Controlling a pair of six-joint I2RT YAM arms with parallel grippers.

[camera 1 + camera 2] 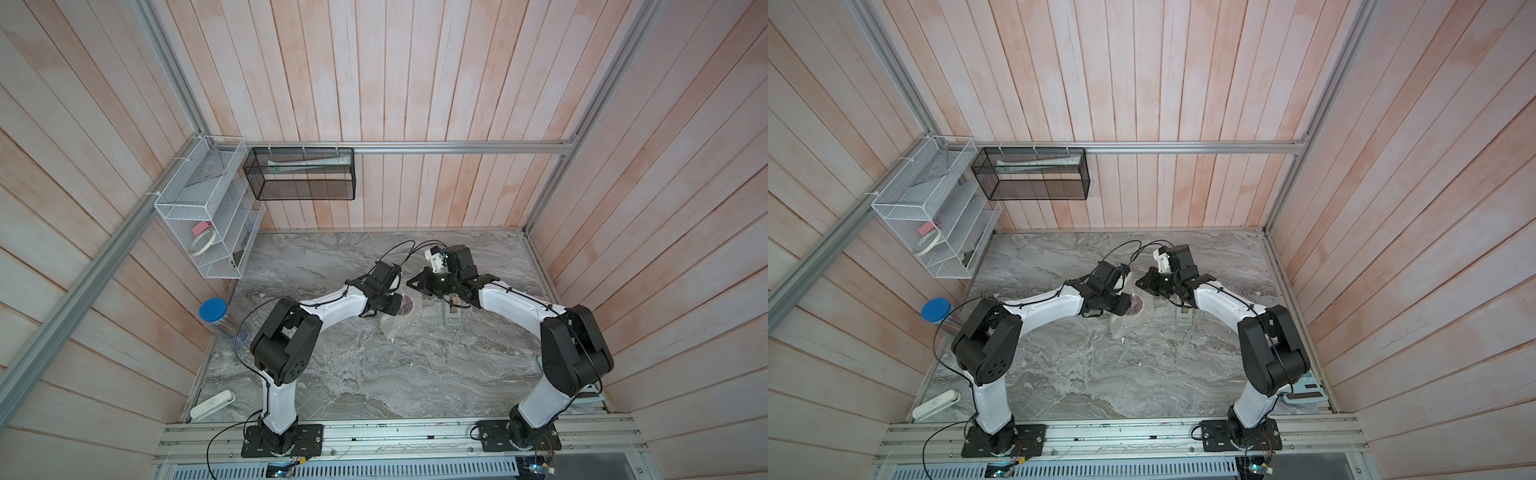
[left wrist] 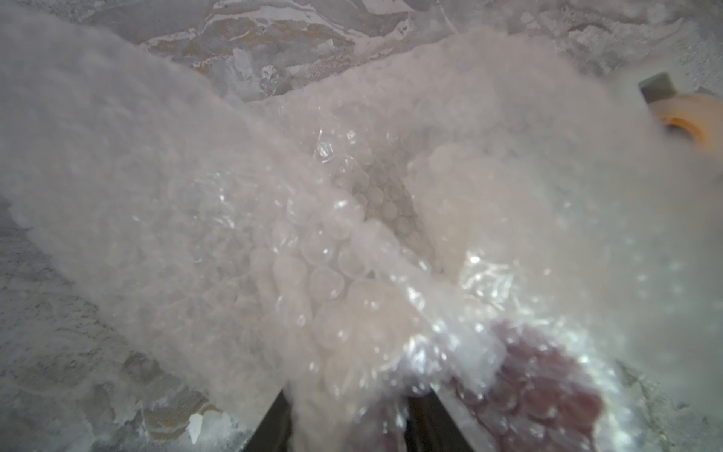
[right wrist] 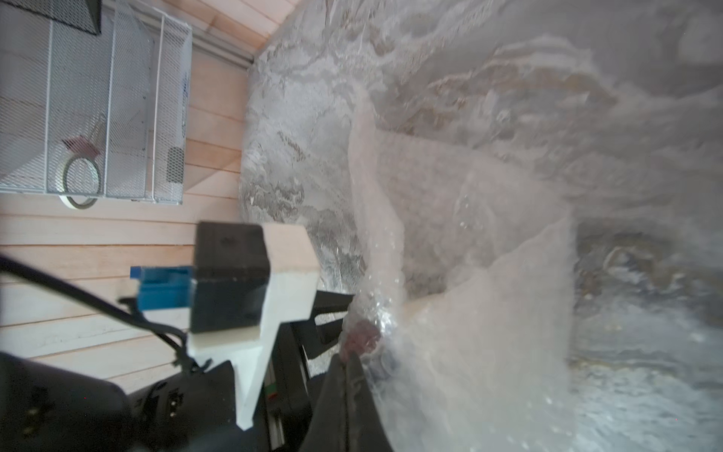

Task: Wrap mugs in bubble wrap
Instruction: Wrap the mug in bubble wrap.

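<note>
Top views: in both, the mug [image 1: 407, 305] is found in the middle of the table [image 1: 374, 374], its red inside dimmed under the bubble wrap [image 1: 392, 328] bunched around it. The left gripper [image 1: 384, 306] is set against the mug, and the right gripper [image 1: 417, 284] is held just above it. The tape dispenser [image 1: 452, 319] stands near, and no tape is seen applied.

Left wrist view: the left gripper [image 2: 348, 399] is clamped on a wad of bubble wrap [image 2: 274, 235], with the mug [image 2: 547, 391] showing red through the sheet beside the jaws. Whether the mug's wall is also caught cannot be told.

Right wrist view: the right gripper [image 3: 346, 364] is closed tight, seemingly on an edge of the bubble wrap [image 3: 469, 274], which stands up over the mug [image 3: 358, 338].

The covering is judged largely done; gathering the loose ends and fastening them are left.
</note>
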